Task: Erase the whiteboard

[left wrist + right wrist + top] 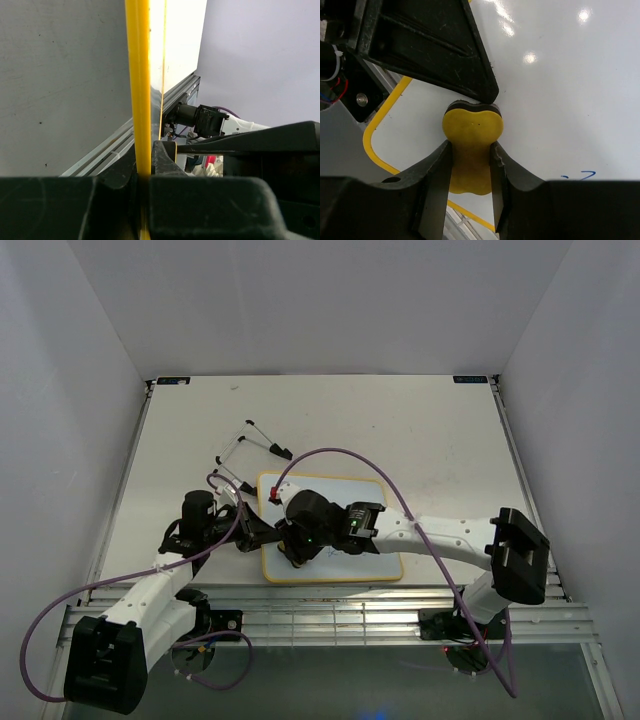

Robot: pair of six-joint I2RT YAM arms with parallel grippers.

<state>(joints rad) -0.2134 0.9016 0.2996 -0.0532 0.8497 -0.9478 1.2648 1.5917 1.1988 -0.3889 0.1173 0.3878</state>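
The whiteboard [385, 562], white with a thin yellow frame, is held up off the table in front of the arms. My left gripper [262, 533] is shut on its left edge; in the left wrist view the yellow frame [138, 75] runs straight down between the jaws of that gripper [145, 170]. My right gripper [471, 150] is shut on a small yellow eraser [472, 131], whose dark pad rests on the white surface [560, 90] near the board's left corner. A short blue mark [580, 175] shows on the board beside the right finger. From above, the right gripper [293, 552] hides the eraser.
Black wire feet [248, 445] lie on the table behind the board's far left corner. A small red item [272, 496] sits on the right arm's wrist. Aluminium rails [330, 615] run along the near edge. Purple cables [350, 455] loop over the board. White walls enclose the table.
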